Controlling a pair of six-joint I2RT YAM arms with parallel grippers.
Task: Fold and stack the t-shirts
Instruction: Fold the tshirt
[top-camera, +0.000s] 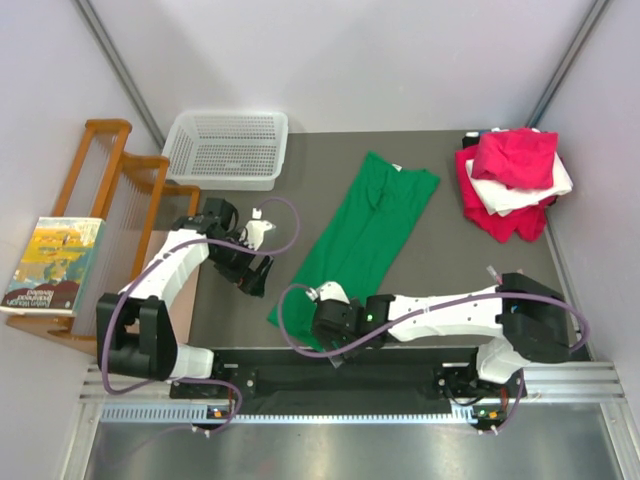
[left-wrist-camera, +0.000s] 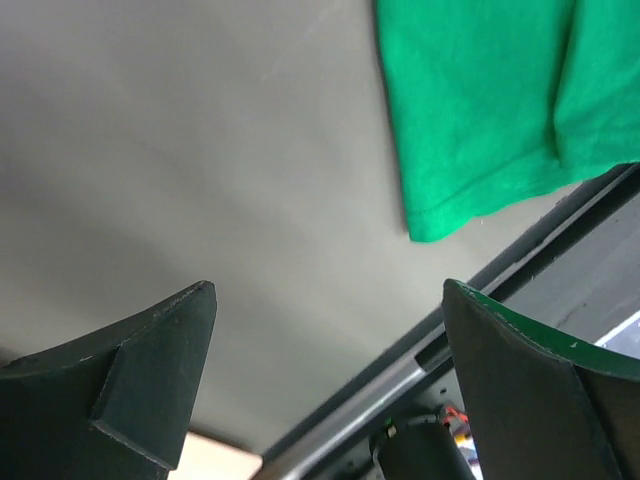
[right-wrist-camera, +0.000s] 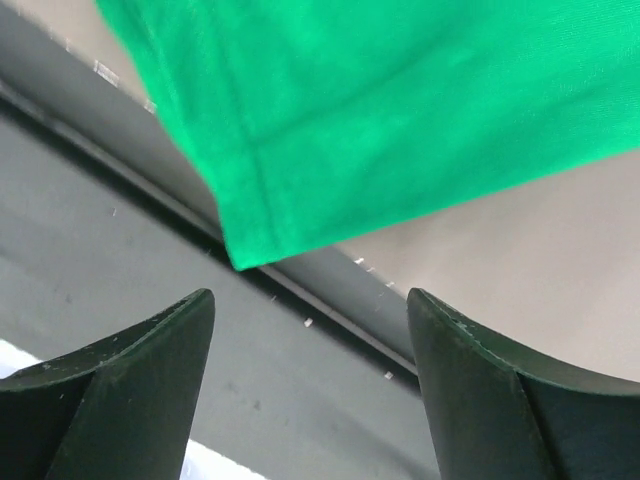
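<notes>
At the near edge of the desk (top-camera: 300, 170) the right jaws stand wide and empty, aimed at the lower hem corner of the green shirt (top-camera: 370, 230). It lies as a long narrow strip slanting from that edge up toward the far middle. The left jaws are even wider and hold nothing, hovering over bare desk to the left of the same hem, apart from the cloth. From the right wrist view the corner seems to lap onto the metal rail (right-wrist-camera: 300, 285) along the desk's edge, though I cannot be sure it overhangs. That is the main hazard: a lower finger sliding under the hem may strike the rail or miss the cloth. A shallow pinch may also take only the top layer, so the strip peels open when raised. With the left jaws off the shirt, a lift by one corner would likely twist the strip and lay a crooked fold. Pulling nearward could drag it off the desk. The pile (top-camera: 512, 180) of red, white and pink shirts sits at the far right, well apart.
</notes>
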